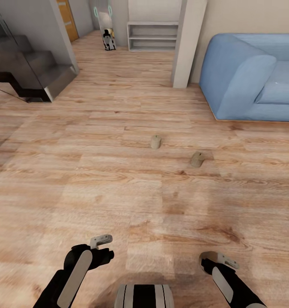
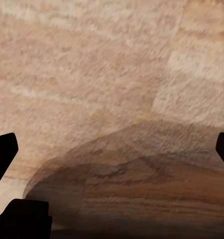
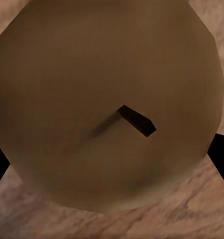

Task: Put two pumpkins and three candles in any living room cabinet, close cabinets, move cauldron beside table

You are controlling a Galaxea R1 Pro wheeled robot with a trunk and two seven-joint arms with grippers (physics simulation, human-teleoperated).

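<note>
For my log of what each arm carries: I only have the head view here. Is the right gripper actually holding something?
Observer: Yes. The right wrist view shows a candle clamped between the right gripper fingers, with its wick towards the camera.
Operator: And the left one?
Observer: The left gripper is open, fingers wide apart, with nothing but wood floor between them.
</note>
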